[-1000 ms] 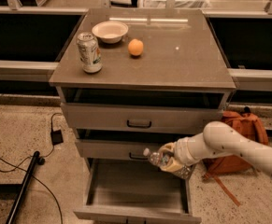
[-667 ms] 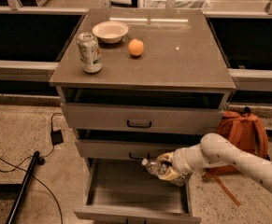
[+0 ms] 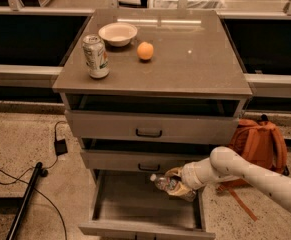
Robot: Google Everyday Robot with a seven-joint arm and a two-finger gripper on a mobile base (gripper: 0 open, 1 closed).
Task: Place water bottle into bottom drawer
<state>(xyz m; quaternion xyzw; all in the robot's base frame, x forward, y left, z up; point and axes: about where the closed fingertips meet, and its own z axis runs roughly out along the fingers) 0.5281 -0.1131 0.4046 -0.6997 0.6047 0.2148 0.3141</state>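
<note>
Lowering looked to be the step in hand. The gripper (image 3: 179, 183) hung at lower centre of the frame, just right of the middle, with its jaws clenched on the water bottle (image 3: 163, 183). The bottle lay nearly flat, its white cap pointing toward the left of the frame. It sat above the right part of the open bottom drawer (image 3: 145, 230), just under the front of the middle drawer (image 3: 110, 160), and appeared clear of the grey floor beneath it.

To finish well, the arm probably needed to descend straight down while keeping clear of the middle drawer's front and handle above. The bottle seemed best kept level so that it would settle on its side rather than tip. Letting go from height risked a roll or bounce on the smooth tray, so release seemed wiser only once the plastic rested on the floor. Drifting a little toward the left of the frame would leave more room from the drawer's right wall.

On the bench (image 3: 195, 64) above stood a soda can (image 3: 95, 56), a bowl (image 3: 118, 33) and an orange (image 3: 145, 50), all well apart from the work.
</note>
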